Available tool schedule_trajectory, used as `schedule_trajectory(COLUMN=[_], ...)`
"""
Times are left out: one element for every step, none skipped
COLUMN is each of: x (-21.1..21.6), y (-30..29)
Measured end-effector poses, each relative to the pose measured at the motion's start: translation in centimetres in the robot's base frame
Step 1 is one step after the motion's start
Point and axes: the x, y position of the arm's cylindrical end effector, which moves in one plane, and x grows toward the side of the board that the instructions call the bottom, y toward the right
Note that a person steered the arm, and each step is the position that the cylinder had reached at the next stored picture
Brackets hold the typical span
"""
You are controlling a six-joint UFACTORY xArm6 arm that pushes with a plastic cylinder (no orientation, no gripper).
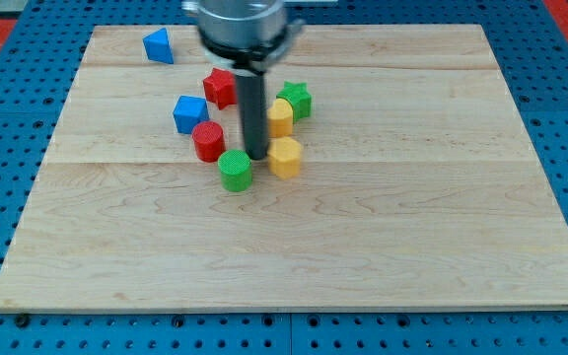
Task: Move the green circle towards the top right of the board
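Note:
The green circle [235,170] lies left of the board's middle. My tip [256,157] stands just to its upper right, between it and a yellow hexagon [285,156], close to both. A red cylinder [208,141] sits just to the green circle's upper left. The rod rises from the tip to the view's top and hides part of a second yellow block [280,117].
A green star [295,100], a red star [220,87] and a blue cube [189,113] lie above the cluster. A blue triangle-like block [159,45] sits near the board's top left. The wooden board [412,197] rests on a blue pegboard.

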Motion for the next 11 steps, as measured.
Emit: schedule_trajectory(x=[5.3, 7.7, 3.7, -0.9, -4.2, -0.6, 0.1, -0.3, 2.0, 1.9, -0.7], y=[2.5, -4.6, -7.5, -5.8, -4.3, -2.0, 1.2, 3.3, 2.8, 6.8, 11.5])
